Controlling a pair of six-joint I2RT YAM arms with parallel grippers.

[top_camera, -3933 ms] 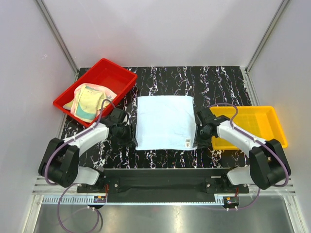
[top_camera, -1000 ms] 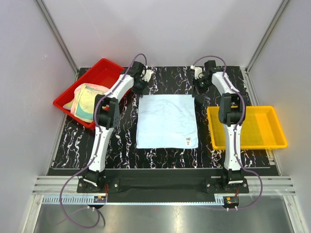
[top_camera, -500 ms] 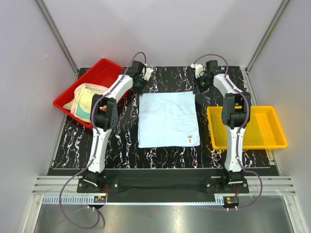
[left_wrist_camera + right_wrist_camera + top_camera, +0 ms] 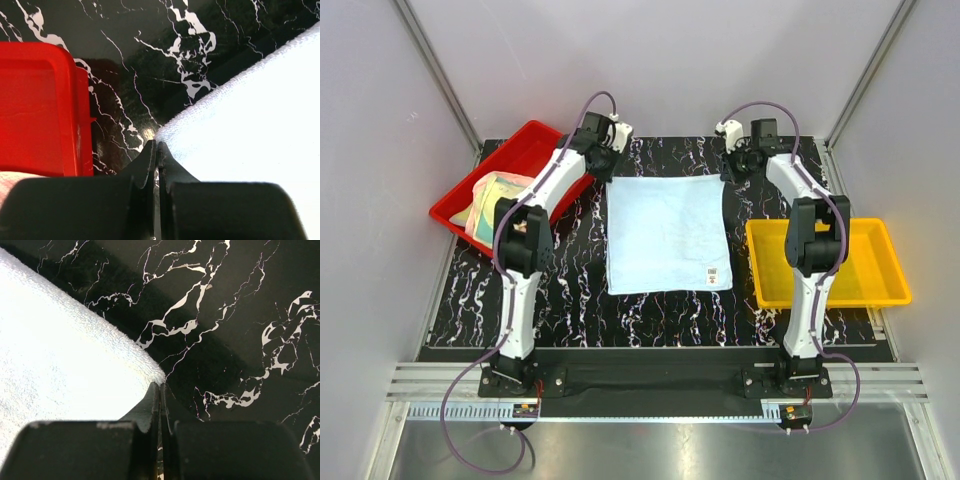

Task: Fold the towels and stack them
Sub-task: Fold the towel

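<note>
A pale blue towel (image 4: 667, 235) is spread out over the black marble table, its far edge held up by my grippers, a small tag near its front right corner. My left gripper (image 4: 609, 173) is at its far left corner, and in the left wrist view the gripper (image 4: 156, 144) is shut with the corner of the towel (image 4: 250, 125) pinched at the fingertips. At the far right corner my right gripper (image 4: 724, 174) is likewise shut; the right wrist view shows the gripper (image 4: 160, 385) nipping the tip of the towel (image 4: 60, 350). More towels (image 4: 505, 208), pink and yellow-green, lie bundled in the red tray.
The red tray (image 4: 545, 150) stands at the left of the table, its wall (image 4: 40, 100) close beside the left gripper. A yellow tray (image 4: 830, 262) with nothing in it stands at the right. Both arms are stretched far out over the table.
Both grippers have moved toward the table's far edge, and the pale blue towel has slid that way with them. The left gripper closed on its corner.
</note>
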